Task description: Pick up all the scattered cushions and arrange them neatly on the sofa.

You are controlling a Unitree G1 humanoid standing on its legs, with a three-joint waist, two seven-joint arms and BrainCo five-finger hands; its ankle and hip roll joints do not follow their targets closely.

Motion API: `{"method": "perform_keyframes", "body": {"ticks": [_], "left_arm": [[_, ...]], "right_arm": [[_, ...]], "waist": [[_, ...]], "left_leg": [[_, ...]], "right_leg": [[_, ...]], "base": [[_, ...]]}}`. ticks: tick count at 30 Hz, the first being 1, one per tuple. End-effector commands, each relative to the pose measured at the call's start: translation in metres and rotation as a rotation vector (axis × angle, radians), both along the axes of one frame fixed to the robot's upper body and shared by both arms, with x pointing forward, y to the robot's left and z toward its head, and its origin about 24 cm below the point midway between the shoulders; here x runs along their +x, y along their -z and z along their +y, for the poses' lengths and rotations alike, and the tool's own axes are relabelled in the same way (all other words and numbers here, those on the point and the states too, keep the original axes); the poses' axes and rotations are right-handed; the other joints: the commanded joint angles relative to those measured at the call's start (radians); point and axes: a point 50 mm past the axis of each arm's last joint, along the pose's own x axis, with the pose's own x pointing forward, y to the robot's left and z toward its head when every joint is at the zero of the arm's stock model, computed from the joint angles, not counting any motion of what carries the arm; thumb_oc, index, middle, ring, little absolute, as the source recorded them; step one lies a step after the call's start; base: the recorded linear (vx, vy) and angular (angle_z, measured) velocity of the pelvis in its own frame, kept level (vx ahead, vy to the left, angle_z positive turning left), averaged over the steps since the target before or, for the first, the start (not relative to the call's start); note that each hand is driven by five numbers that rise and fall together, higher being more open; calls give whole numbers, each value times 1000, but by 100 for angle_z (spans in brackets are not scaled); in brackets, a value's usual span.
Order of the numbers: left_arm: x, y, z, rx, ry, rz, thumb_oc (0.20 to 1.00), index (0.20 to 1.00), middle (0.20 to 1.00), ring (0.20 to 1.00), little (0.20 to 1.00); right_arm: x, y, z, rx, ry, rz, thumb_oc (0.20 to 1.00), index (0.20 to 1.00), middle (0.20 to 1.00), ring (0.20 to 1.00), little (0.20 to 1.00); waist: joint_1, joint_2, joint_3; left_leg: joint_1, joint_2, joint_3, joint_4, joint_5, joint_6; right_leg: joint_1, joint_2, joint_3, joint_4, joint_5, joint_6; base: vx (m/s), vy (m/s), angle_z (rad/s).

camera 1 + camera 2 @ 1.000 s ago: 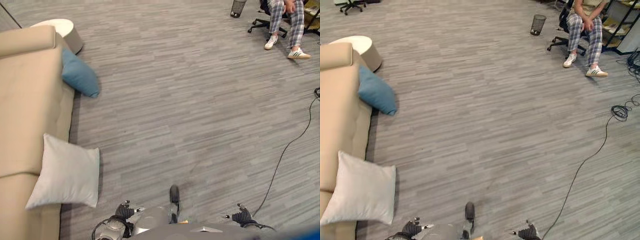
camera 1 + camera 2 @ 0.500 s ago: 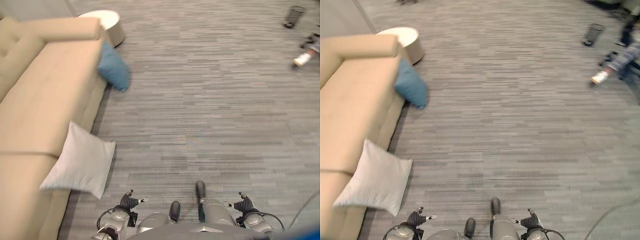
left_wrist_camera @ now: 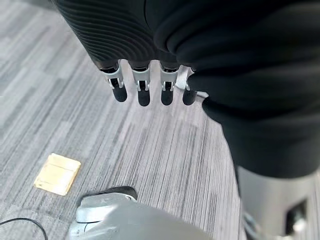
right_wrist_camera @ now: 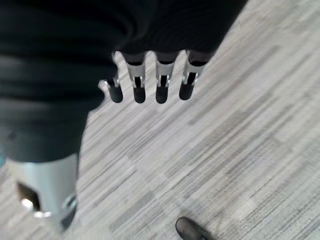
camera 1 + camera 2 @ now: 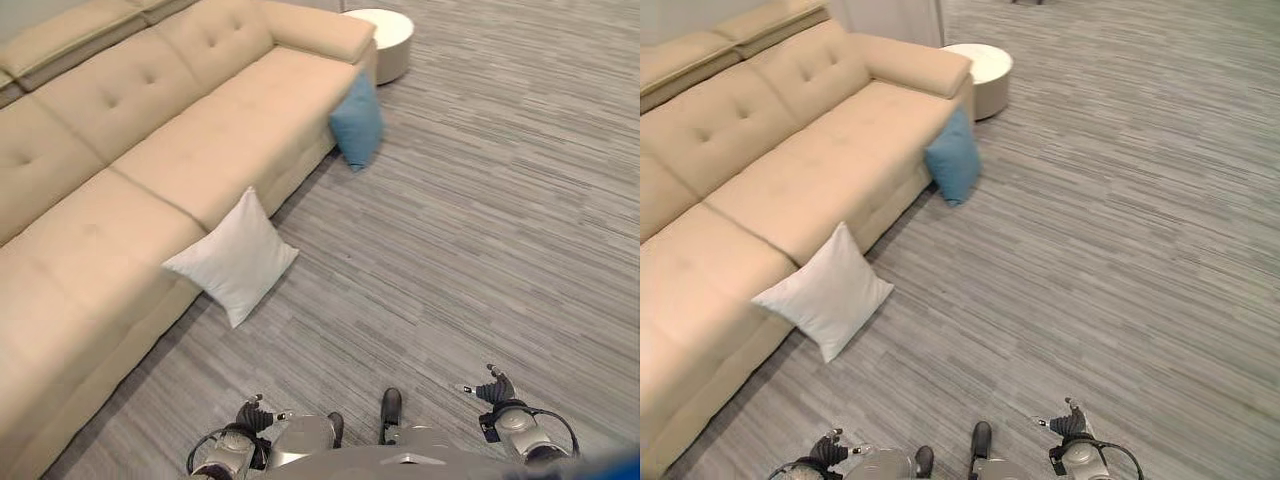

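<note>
The sofa ran along the left, its seat bare. A white cushion leaned against its front, and farther right a blue cushion did likewise. The left hand and right hand hung low, fingers straight, holding nothing. Grabbing one corner might let a cushion sag and slip.

The floor ahead of me is wide open. The sofa blocks my left, with a white cushion and blue cushion leaning against it.
</note>
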Motion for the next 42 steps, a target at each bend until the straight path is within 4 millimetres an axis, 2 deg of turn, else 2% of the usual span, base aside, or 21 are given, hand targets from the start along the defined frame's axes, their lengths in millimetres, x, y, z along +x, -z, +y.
{"method": "perform_keyframes", "body": {"ticks": [1,2,3,9,11,12,13,14,15,16,17,20,21,24,28,29,30,33,35,38,42], "left_arm": [[4,-1,-7,2,73,-16,1000,1000,1000,1000,1000],[4,-1,-10,-7,71,-14,1000,1000,1000,1000,1000],[4,-1,-10,-6,71,-15,1000,1000,1000,1000,1000],[-20,7,-6,-14,15,61,1000,1000,1000,1000,1000],[-24,8,-4,-10,6,68,1000,1000,1000,1000,1000],[-16,4,9,10,2,50,1000,1000,1000,1000,1000],[-21,4,15,24,10,55,1000,1000,1000,1000,1000],[-20,3,16,22,7,54,1000,1000,1000,1000,1000],[-22,4,16,21,21,64,1000,1000,1000,1000,1000],[-21,4,15,17,23,59,1000,1000,1000,1000,1000],[-20,3,17,31,30,58,1000,1000,1000,1000,1000],[-19,3,17,42,21,53,1000,1000,1000,1000,1000],[-15,2,17,48,20,39,1000,1000,1000,1000,1000],[-17,2,19,51,11,51,1000,1000,1000,1000,1000],[-17,3,19,38,-6,51,1000,1000,1000,1000,1000],[-15,2,19,35,-6,46,1000,1000,1000,1000,1000],[-5,0,16,23,-10,17,1000,1000,1000,1000,1000],[0,-2,13,15,-9,-1,1000,1000,1000,1000,1000],[-2,-1,11,18,15,8,1000,1000,1000,1000,1000],[-4,0,12,33,33,24,1000,1000,1000,1000,1000],[-25,5,20,39,-10,86,1000,1000,1000,1000,1000]], "right_arm": [[-16,-1,-14,-1,116,-30,1000,1000,1000,1000,1000],[-19,3,-6,17,118,-12,1000,1000,1000,1000,1000],[-19,3,-5,18,118,-13,1000,1000,1000,1000,1000],[-29,16,23,70,40,51,1000,1000,1000,1000,1000],[-26,17,29,81,3,57,1000,1000,1000,1000,1000],[-39,15,7,87,89,109,1000,1000,1000,1000,1000],[2,3,28,280,76,-125,1000,1000,1000,1000,1000],[8,-1,21,264,138,-160,1000,1000,1000,1000,1000],[5,-2,7,117,46,-73,1000,1000,1000,1000,1000],[0,0,4,69,25,-30,1000,1000,1000,1000,1000],[2,0,5,44,-9,-24,1000,1000,1000,1000,1000],[1,3,16,48,-53,-13,1000,1000,1000,1000,1000],[0,6,22,65,-63,3,1000,1000,1000,1000,1000],[-5,9,25,86,-59,19,1000,1000,1000,1000,1000],[-4,8,23,109,-36,5,1000,1000,1000,1000,1000],[-1,7,22,110,-32,-6,1000,1000,1000,1000,1000],[2,5,19,110,-14,-21,1000,1000,1000,1000,1000],[0,5,17,111,0,-21,1000,1000,1000,1000,1000],[-9,8,15,113,20,5,1000,1000,1000,1000,1000],[-14,9,14,109,35,16,1000,1000,1000,1000,1000],[-15,12,20,111,0,42,1000,1000,1000,1000,1000]], "waist": [[-28,-15,2],[-25,-13,-1],[-26,-12,1],[-12,-9,-49],[-3,-1,-59],[-18,-4,-51],[-26,8,-43],[-33,21,-42],[-31,27,-44],[-36,35,-43],[-45,30,-42],[-63,21,-27],[-81,18,-14],[-83,2,-24],[-76,-8,-48],[-75,-10,-44],[-67,-29,-19],[-68,-38,-8],[-70,-42,-9],[-76,-34,-22],[-49,-25,-39]], "left_leg": [[-43,19,96,-80,95,31],[-53,36,150,-95,105,13],[-62,38,159,-96,125,21],[35,9,134,-201,109,51],[83,-13,128,-230,87,77],[116,-18,111,-249,84,88],[125,-22,110,-260,86,91],[135,-21,102,-268,85,92],[146,-22,80,-279,85,90],[158,-23,63,-296,87,86],[167,-27,50,-305,86,83],[189,-36,13,-303,73,82],[212,-36,-31,-297,53,77],[225,-34,-51,-280,28,68],[218,10,-72,-225,4,29],[200,14,-74,-188,1,18],[109,26,-50,-29,19,-5],[60,45,-2,38,29,1],[29,74,124,-6,37,17],[13,70,208,-86,84,15],[28,33,178,-163,102,27]], "right_leg": [[55,-28,-1,77,-121,183],[81,-27,-23,71,-142,186],[72,-27,-34,73,-130,181],[124,-42,-67,108,-171,197],[102,-84,-71,232,-175,218],[48,-108,-51,362,-154,232],[16,-114,-30,411,-139,242],[-8,-108,-9,428,-128,240],[-24,-98,6,420,-137,234],[-55,-88,37,391,-131,228],[-71,-76,76,311,-111,230],[-112,-53,168,208,-54,248],[-165,-49,214,166,-7,263],[-125,-57,208,125,-1,256],[-62,-42,172,117,-31,229],[-49,-40,160,116,-42,222],[-16,-46,127,118,-72,192],[10,-48,93,106,-86,179],[52,-46,29,79,-103,175],[78,-36,-15,66,-122,174],[120,-21,-16,95,-168,179]], "base": [[137,-19,147],[76,-11,110],[183,39,38],[194,130,18],[227,198,2],[146,134,16],[141,120,25],[117,75,37],[149,14,31],[192,-62,33],[182,-91,49],[193,-143,56],[264,-232,25],[212,-237,66],[175,-251,44],[70,-296,29],[36,-233,25],[31,-156,105],[113,-114,75],[140,-10,125],[316,119,11]]}}
